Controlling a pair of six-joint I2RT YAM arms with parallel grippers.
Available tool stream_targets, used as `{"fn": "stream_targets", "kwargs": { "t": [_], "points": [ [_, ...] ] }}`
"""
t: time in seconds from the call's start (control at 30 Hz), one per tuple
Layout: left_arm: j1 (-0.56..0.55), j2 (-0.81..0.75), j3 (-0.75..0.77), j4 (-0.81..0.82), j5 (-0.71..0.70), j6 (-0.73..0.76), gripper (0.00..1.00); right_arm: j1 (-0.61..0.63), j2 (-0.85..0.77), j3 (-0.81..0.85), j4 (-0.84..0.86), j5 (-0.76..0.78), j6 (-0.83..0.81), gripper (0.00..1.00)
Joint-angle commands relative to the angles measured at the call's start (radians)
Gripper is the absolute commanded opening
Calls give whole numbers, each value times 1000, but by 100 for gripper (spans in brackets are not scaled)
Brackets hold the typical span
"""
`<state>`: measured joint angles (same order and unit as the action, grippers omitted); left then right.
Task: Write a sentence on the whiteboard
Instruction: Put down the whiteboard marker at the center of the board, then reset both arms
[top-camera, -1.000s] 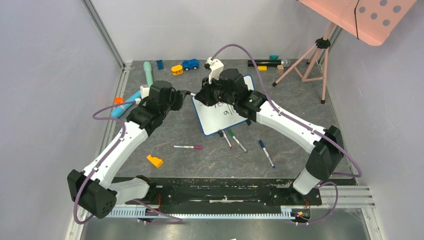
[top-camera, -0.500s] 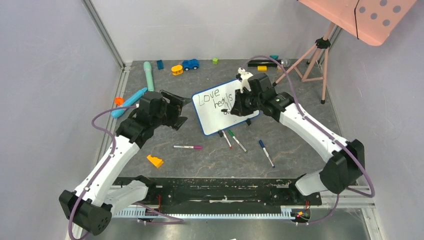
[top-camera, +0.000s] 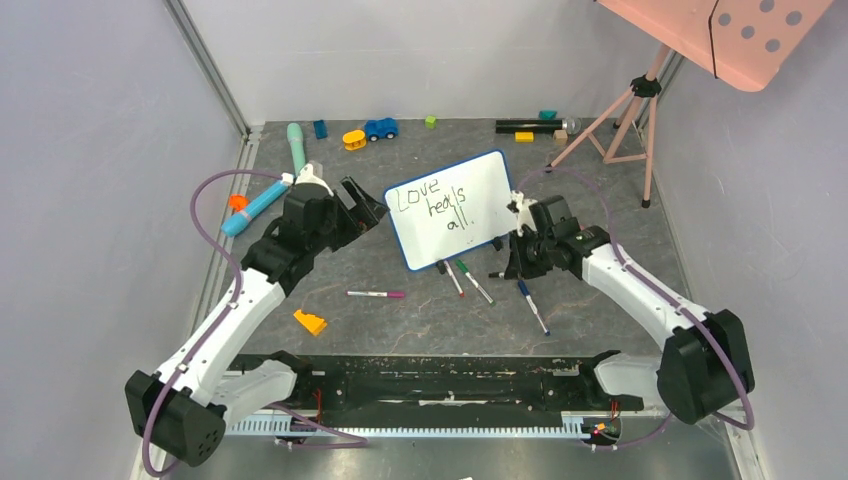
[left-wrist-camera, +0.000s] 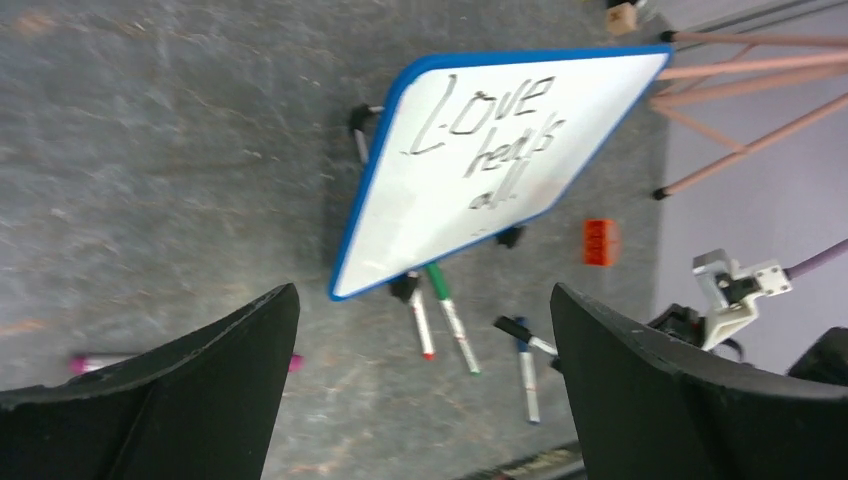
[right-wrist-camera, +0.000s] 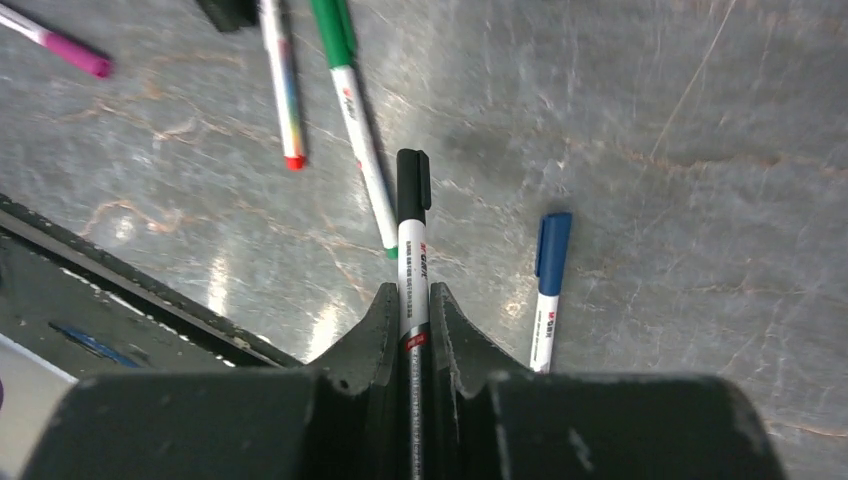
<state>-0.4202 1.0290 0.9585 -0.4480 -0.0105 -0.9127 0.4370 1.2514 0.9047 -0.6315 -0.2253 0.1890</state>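
White, blue-framed whiteboard (top-camera: 450, 208) sits centrally on the table (top-camera: 400, 325) bearing the finished sentence (top-camera: 437, 205) "Love heals all.", so only setting down the black marker (right-wrist-camera: 412, 230), pinched in the right gripper (right-wrist-camera: 412, 300), seems left; the left gripper (top-camera: 366, 212) gapes wide, empty.

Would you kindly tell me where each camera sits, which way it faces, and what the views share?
Top external: fixed above and behind the arm bases, looking down on the table; both arms show, left hand open, right hand beside the whiteboard.
Left wrist: on the left arm, looking past its own spread fingers at the whiteboard and the sentence.
Right wrist: on the right arm, looking down at the table; its fingers are shut on a black marker.
Shared: all three show the green marker.
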Motion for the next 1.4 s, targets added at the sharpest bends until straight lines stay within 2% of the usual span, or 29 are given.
{"fn": "stream_targets", "kwargs": {
  "t": [0.0,0.1,0.17,0.23,0.37,0.43,0.5,0.67,0.83,1.0,1.2,1.3,1.37],
  "points": [
    [5,-34,-75,108,-111,291,100,-56,8,-100,193,-96,23,0],
    [7,-49,-131,141,-123,352,100,-76,10,-176,320,-140,61,1],
    [8,-63,-177,194,-99,391,100,-85,16,-219,382,-153,86,8],
    [7,-91,-233,261,-91,423,100,-90,21,-258,442,-167,105,22],
    [8,-154,-309,314,-141,442,100,-102,1,-272,450,-124,112,60],
    [8,-169,-324,308,-148,464,100,-114,-36,-263,409,-48,107,81],
    [9,-173,-332,286,-166,468,100,-138,-95,-263,386,6,97,90],
    [9,-205,-342,261,-217,532,100,-182,-243,-302,406,213,75,92],
    [8,-228,-343,255,-294,612,100,-191,-391,-412,565,447,50,91],
    [10,-217,-374,253,-400,679,100,-211,-471,-494,677,606,-34,91],
    [61,-160,-528,506,-498,738,100,-280,-521,-672,866,793,-46,93],
    [109,-119,-583,598,-539,745,100,-285,-481,-781,1094,824,-119,93],
    [133,-110,-646,723,-530,773,100,-285,-434,-874,1303,827,-179,92]
  ]
}}
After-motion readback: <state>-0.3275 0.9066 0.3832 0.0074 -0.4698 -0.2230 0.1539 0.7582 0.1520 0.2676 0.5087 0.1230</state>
